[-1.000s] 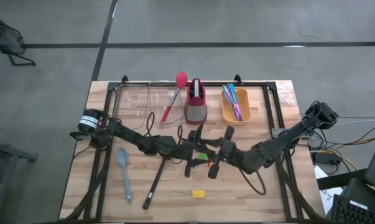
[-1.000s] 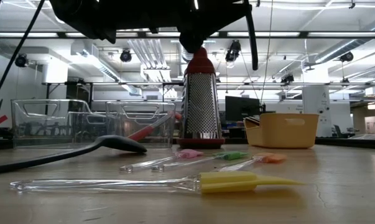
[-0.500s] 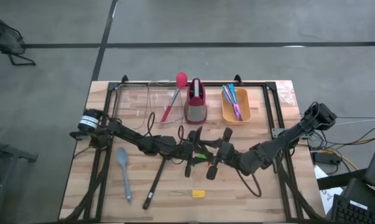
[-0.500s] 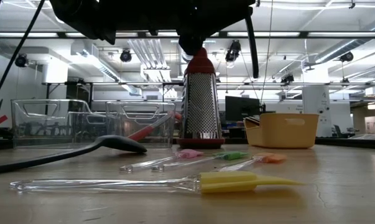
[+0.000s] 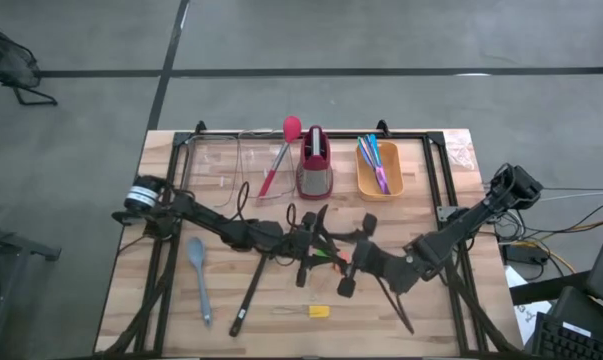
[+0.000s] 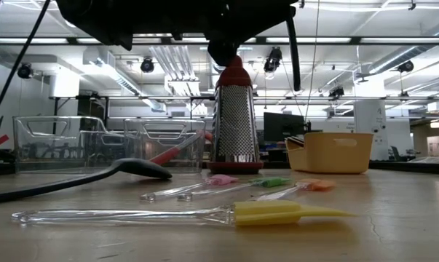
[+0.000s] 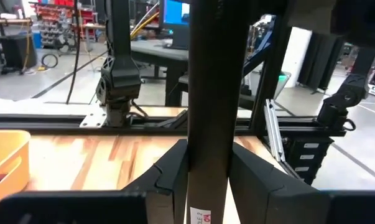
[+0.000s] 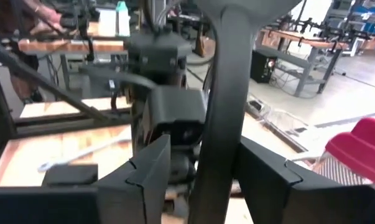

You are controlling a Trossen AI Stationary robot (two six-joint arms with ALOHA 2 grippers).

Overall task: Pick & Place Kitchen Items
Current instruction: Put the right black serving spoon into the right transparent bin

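Black spoon (image 5: 253, 292), grippers (image 5: 316, 250) meeting mid-table

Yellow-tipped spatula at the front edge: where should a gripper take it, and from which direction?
Best guess: grip the clear handle of the yellow-tipped spatula near the middle, coming straight down with the fingers across it. It lies flat and alone on the table, handle thin and straight, so nothing crowds either side.

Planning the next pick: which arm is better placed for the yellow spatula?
Probably either: both grippers hang mid-table, about equally far from the yellow spatula at the table's front.
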